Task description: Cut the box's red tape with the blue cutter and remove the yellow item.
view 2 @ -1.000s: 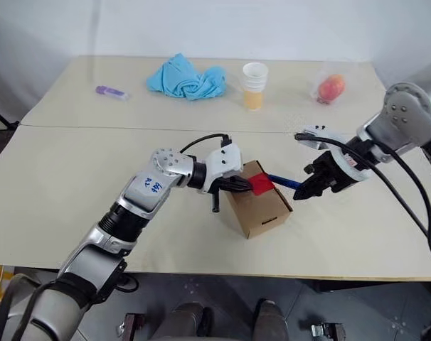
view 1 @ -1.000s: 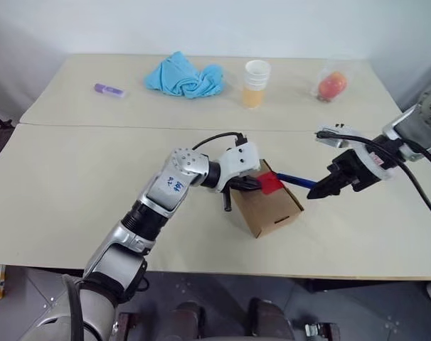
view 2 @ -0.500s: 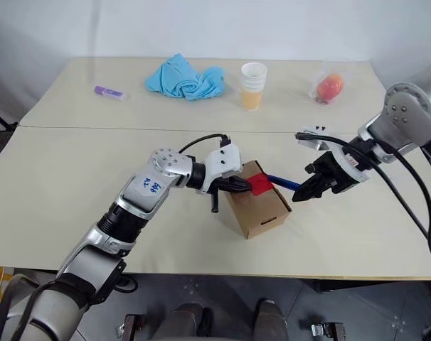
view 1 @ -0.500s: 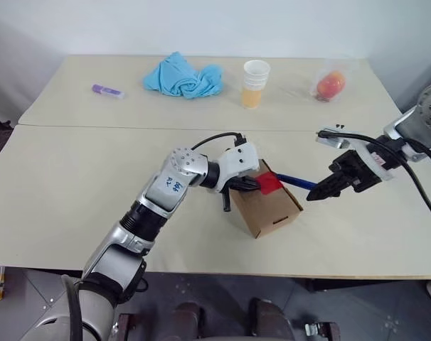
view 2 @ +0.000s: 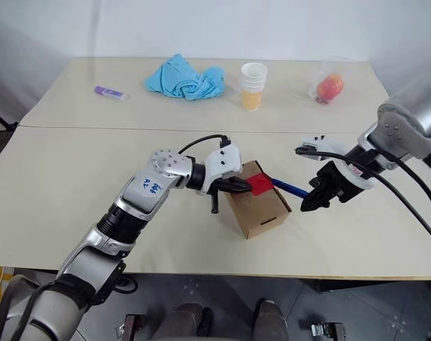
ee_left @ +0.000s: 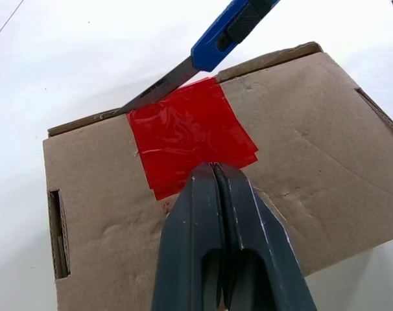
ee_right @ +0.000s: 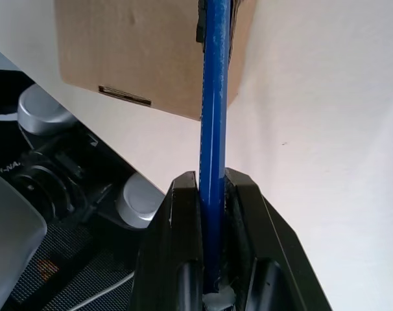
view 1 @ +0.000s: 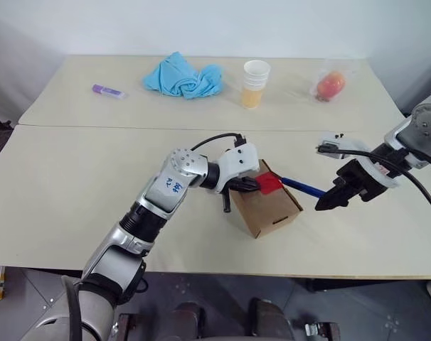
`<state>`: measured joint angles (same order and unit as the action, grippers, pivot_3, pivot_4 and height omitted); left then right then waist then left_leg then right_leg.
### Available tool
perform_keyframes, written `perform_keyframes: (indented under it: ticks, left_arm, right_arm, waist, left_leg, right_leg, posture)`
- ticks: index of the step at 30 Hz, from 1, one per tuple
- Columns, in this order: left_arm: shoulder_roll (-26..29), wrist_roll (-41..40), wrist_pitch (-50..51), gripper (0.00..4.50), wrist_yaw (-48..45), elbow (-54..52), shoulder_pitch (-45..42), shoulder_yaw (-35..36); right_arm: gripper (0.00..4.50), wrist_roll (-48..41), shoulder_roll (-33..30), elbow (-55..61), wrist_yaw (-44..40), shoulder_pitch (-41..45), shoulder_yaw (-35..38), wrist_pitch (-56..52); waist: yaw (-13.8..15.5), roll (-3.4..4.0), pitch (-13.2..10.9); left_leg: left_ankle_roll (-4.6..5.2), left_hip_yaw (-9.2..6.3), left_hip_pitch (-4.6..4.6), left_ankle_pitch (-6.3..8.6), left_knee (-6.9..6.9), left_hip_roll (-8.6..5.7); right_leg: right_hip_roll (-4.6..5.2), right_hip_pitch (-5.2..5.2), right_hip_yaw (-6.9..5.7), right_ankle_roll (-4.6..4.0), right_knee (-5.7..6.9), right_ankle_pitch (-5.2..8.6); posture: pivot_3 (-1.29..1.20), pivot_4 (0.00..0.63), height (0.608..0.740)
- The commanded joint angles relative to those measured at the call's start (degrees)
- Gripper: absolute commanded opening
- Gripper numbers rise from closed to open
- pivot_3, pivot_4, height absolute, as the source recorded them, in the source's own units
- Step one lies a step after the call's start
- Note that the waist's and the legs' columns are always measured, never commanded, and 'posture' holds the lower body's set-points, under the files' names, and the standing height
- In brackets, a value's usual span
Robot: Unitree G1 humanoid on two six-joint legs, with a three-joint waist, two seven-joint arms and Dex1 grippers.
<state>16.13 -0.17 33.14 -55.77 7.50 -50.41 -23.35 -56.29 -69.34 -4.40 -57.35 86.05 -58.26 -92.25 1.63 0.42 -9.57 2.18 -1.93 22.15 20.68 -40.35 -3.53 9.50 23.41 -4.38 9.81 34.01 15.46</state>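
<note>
The box (view 1: 267,208) — small, brown cardboard, flaps closed — sat on the bench, turned askew. The red tape (ee_left: 191,133), a glossy square, lay across its top seam. The blue cutter (view 1: 301,187) slanted down — its blade tip met the tape's edge.

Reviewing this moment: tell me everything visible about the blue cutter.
The blue cutter is a slim, dark-blue, plastic-looking stick with a black slider section and a thin grey blade out at its front. The right pincer is shut on its rear end, holding it tilted so the blade slopes down toward the box. In the left wrist view the blade tip meets the far edge of the red tape, at the seam. The shut left pincer presses the box top near the tape's opposite edge.
</note>
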Motion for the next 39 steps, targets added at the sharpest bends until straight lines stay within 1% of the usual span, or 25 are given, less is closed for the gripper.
perform_keyframes:
  ticks: [1, 12, 14, 19, 28, 39]
  left_arm:
    - [0.6, 2.3, 3.3, 0.04, -1.0, 3.4, 3.7, -5.7]
    - [0.8, 2.3, 3.5, 0.04, -1.2, 2.7, 3.9, -6.0]
    - [0.7, 2.3, 3.6, 0.04, -1.1, 2.6, 3.9, -6.0]
    - [0.8, 2.2, 4.0, 0.04, -0.7, 2.1, 4.5, -5.8]
    - [0.3, 1.9, 4.5, 0.04, -0.1, 1.6, 5.1, -5.9]
    - [0.5, 1.7, 5.2, 0.04, 0.3, 1.1, 5.6, -5.5]
  right_arm:
    - [0.16, 2.6, -0.1, 2.1, -1.8, -1.0, 1.8, -0.2]
    - [0.16, 12.6, 9.8, -5.2, -5.0, 1.0, 4.1, -0.2]
    - [0.16, 14.1, 10.7, -5.5, -5.9, 1.2, 3.9, -0.2]
    - [0.16, 12.9, 7.4, -1.8, -11.3, 3.5, -0.9, -0.2]
    - [0.16, 14.9, 2.5, 2.6, -17.9, 4.6, -7.0, -0.2]
    - [0.16, 19.5, -1.2, 5.9, -21.9, 0.7, -8.2, -0.2]
  waist:
    - [0.0, 0.00, 0.0]
    - [-0.2, 0.08, 0.1]
    - [-0.3, 0.11, 0.2]
    - [-0.1, 0.13, 0.2]
    - [0.0, 0.13, 0.2]
    - [0.1, 0.13, 0.2]
  left_leg:
    - [0.00, 0.00, 0.00, 0.00, 0.00, 0.00]
    - [0.00, 0.02, -0.02, 0.00, -0.10, -0.05]
    - [0.00, 0.02, -0.03, 0.00, -0.10, -0.07]
    - [-0.01, -0.01, -0.01, 0.00, -0.14, -0.10]
    - [-0.03, -0.04, -0.01, 0.02, -0.10, -0.14]
    - [-0.03, -0.08, 0.00, 0.02, -0.10, -0.17]
  right_leg:
    - [0.00, 0.00, 0.00, 0.00, 0.00, 0.00]
    - [0.00, -0.01, 0.02, 0.00, 0.09, 0.00]
    - [0.00, -0.01, 0.02, 0.00, 0.10, 0.00]
    - [-0.01, 0.02, 0.02, 0.00, 0.13, 0.00]
    - [-0.01, 0.01, 0.02, -0.01, 0.10, 0.00]
    - [0.00, 0.00, 0.02, -0.01, 0.09, 0.00]
  posture:
    - [0.00, 0.150, 0.740]
    - [0.00, 0.150, 0.740]
    - [0.00, 0.150, 0.740]
    - [0.00, 0.150, 0.740]
    - [0.00, 0.150, 0.740]
    - [0.00, 0.150, 0.740]
